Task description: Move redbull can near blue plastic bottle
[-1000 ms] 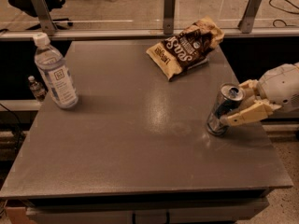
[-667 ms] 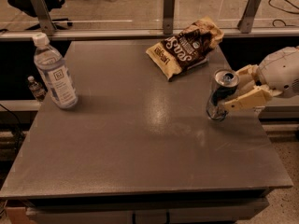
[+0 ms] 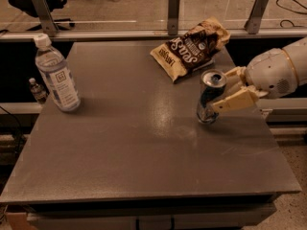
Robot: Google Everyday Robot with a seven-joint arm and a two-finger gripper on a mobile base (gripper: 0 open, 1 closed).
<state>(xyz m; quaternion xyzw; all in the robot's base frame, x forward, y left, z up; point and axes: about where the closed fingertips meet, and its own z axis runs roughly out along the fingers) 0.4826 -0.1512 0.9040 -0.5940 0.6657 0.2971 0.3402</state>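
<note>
The redbull can [image 3: 209, 96] is a slim silver-and-blue can with a shiny top, held tilted just above the right part of the grey table [image 3: 139, 147]. My gripper [image 3: 225, 92] reaches in from the right and is shut on the can, with one cream finger [image 3: 235, 101] across its front. The blue plastic bottle [image 3: 56, 74] stands upright with a white cap near the table's far left edge, far from the can.
A brown snack bag [image 3: 189, 48] lies at the back of the table, just behind the can. A tiny light-capped bottle [image 3: 37, 91] stands off the table's left side. A rail with metal posts [image 3: 173, 6] runs behind the table.
The gripper has lifted the can off the table and carried it up and to the left, toward the snack bag. The bottle and bag have not moved.
</note>
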